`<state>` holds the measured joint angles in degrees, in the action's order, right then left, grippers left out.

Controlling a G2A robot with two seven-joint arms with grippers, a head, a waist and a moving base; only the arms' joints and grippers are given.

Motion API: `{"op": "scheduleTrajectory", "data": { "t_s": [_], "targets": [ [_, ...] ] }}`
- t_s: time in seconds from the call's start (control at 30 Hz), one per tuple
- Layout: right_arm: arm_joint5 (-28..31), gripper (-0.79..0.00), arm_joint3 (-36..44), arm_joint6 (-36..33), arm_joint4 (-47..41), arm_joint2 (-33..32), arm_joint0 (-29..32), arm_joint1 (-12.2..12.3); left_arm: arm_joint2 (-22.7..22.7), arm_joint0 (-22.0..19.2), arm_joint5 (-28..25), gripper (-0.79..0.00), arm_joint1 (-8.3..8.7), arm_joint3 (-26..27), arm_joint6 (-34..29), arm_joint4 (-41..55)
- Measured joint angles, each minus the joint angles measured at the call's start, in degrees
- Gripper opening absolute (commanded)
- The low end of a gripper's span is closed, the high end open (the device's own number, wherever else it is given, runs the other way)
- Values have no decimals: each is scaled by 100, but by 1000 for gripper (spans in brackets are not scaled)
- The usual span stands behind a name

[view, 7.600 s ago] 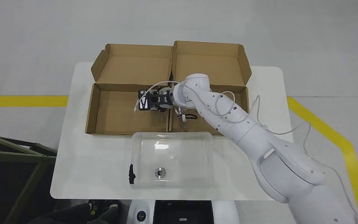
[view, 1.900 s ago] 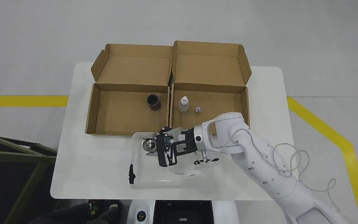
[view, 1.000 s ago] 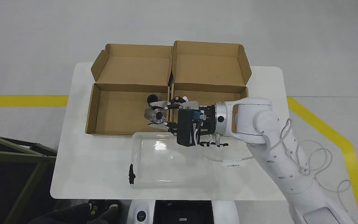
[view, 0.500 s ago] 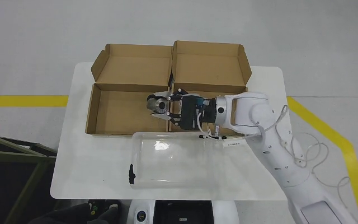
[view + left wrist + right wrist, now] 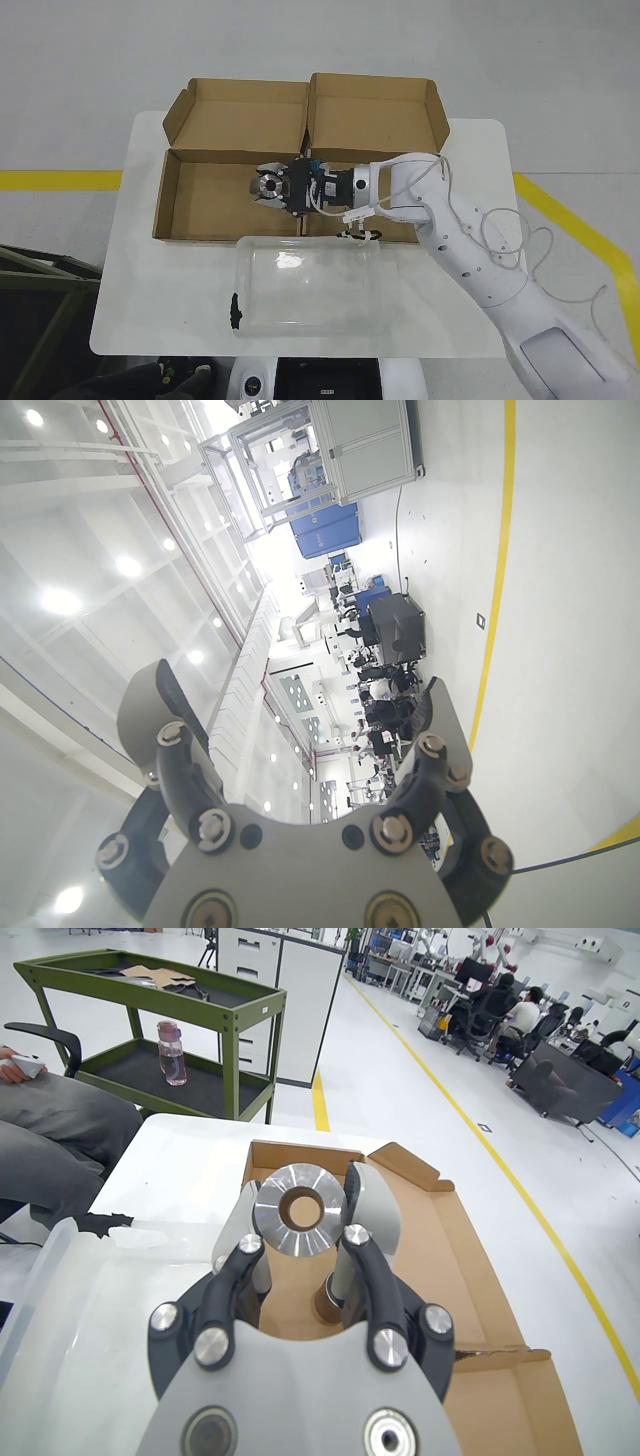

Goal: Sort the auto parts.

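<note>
My right gripper (image 5: 267, 187) is shut on a shiny metal ring (image 5: 266, 186), holding it above the floor of the left cardboard box (image 5: 205, 205). In the right wrist view the ring (image 5: 280, 1228) sits face-on between the two fingers of the gripper (image 5: 300, 1195). A dark cylindrical part (image 5: 324, 1303) stands in the box (image 5: 450, 1253) just below them. My left gripper (image 5: 295, 705) is open with nothing in it and points level across the hall.
The right cardboard box (image 5: 375, 115) adjoins the left one, and the arm crosses it. A clear plastic bin (image 5: 305, 285) stands at the table's front, with a black scrap (image 5: 235, 312) on its rim. A green cart (image 5: 150, 1028) stands beyond the table.
The right gripper lifted the metal ring out of the clear bin and carried it back and to the left. It went past the left box's front wall and now hangs over the left box.
</note>
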<state>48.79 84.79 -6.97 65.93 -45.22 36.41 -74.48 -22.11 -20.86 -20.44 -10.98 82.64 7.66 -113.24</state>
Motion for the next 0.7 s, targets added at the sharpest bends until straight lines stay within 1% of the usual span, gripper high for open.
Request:
{"op": "scheduleTrajectory", "data": {
  "t_s": [0.27,0.5,0.7],
  "targets": [
    [90,-785,-788,-358,-221,527,-502,-246,0,0,0,0,0,0,0,0],
    [120,-785,-1539,-738,-461,1088,-1039,-578,0,0,0,0,0,0,0,0],
    [158,-785,-2164,-1007,-642,1515,-1352,-879,0,0,0,0,0,0,0,0]
  ]
}}
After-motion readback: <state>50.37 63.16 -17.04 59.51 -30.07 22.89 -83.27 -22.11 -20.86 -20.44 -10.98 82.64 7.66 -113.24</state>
